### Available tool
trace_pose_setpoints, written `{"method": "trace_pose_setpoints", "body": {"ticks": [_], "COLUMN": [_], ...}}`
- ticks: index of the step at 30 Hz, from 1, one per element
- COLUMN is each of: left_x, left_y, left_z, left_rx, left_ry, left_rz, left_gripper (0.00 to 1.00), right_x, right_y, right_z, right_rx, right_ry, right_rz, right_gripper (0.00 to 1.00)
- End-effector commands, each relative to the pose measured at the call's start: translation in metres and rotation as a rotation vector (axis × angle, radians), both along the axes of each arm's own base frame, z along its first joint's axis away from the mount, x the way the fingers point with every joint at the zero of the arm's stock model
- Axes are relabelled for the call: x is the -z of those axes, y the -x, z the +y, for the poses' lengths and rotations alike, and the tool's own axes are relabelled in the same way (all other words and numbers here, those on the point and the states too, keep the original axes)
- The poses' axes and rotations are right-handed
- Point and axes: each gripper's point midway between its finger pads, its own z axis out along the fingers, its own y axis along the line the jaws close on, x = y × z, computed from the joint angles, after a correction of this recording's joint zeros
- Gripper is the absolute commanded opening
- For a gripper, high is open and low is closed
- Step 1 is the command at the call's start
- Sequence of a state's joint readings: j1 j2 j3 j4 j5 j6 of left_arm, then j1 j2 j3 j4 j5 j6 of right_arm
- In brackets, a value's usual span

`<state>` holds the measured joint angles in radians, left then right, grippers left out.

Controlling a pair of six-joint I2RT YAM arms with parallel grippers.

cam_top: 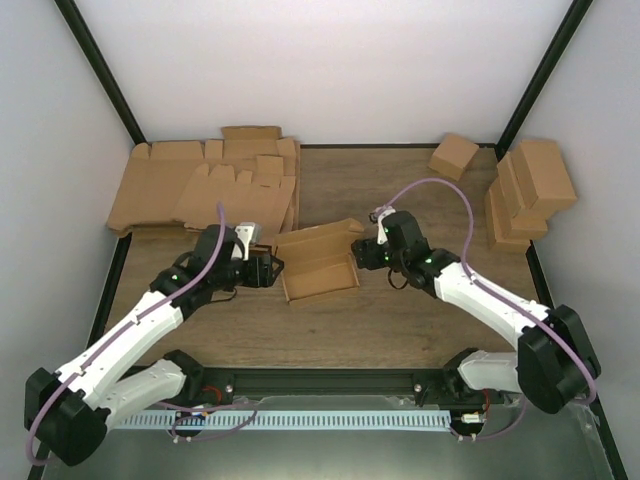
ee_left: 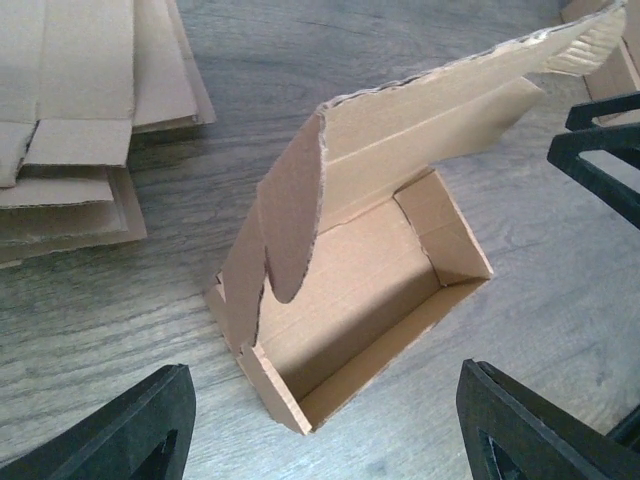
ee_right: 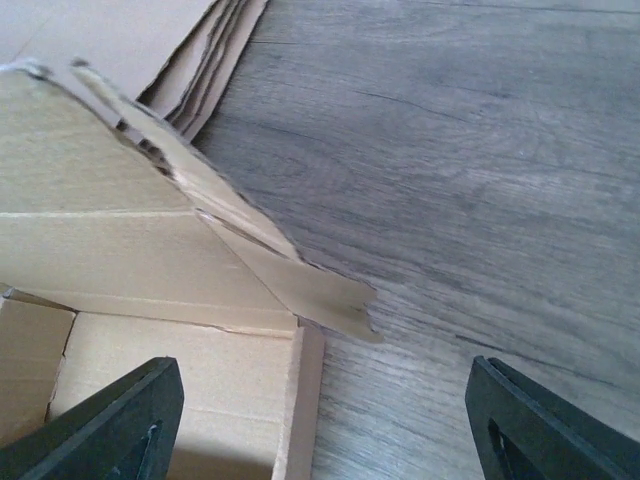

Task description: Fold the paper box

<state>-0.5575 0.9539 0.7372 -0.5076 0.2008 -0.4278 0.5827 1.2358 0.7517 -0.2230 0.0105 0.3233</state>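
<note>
At the middle of the table (cam_top: 400, 320), a half-folded cardboard box (cam_top: 318, 265) sits with its lid flap raised. It is flanked by the left gripper (cam_top: 268, 270) and right gripper (cam_top: 362, 252), both spread wide and holding nothing.

**White shells, black joints, lilac cable**

Left arm (cam_top: 130, 340) and right arm (cam_top: 490, 300) match: glossy white link shells between chunky black joint housings, bulkiest at seven and five o'clock overhead. A lilac cable (cam_top: 430, 182) runs along each. Left gripper (cam_top: 272, 268) and right gripper (cam_top: 358, 250) are matte black, with wedge-shaped fingers (ee_left: 120, 430).
</note>
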Motion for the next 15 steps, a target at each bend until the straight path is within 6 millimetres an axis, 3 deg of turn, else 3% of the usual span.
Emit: {"method": "trace_pose_setpoints", "body": {"ticks": [1,6,11,15], "left_x": [0.004,0.008,0.011,0.017], "left_y": [-0.012,-0.02,-0.025,-0.027], "left_z": [0.003,-0.003,-0.008,-0.011], "left_rx": [-0.064,-0.069,-0.067,-0.063], "left_ry": [-0.014,-0.002,0.001,-0.005], "left_rz": [-0.011,-0.001,0.007,0.029], "left_gripper": [0.74,0.7,0.59,0.51], "right_x": [-0.022,-0.022,-0.023,-0.021], "right_y": [-0.014,-0.025,-0.033,-0.033], "right_z": [0.013,0.022,0.027,0.036], "right_rx": [-0.096,-0.179,-0.231,-0.286], "right_ry": [0.024,-0.012,-0.012,-0.019], "right_rz": [-0.056,-0.061,-0.098,-0.079], "right_gripper": [0.8,0.81,0.77,0.65]}}
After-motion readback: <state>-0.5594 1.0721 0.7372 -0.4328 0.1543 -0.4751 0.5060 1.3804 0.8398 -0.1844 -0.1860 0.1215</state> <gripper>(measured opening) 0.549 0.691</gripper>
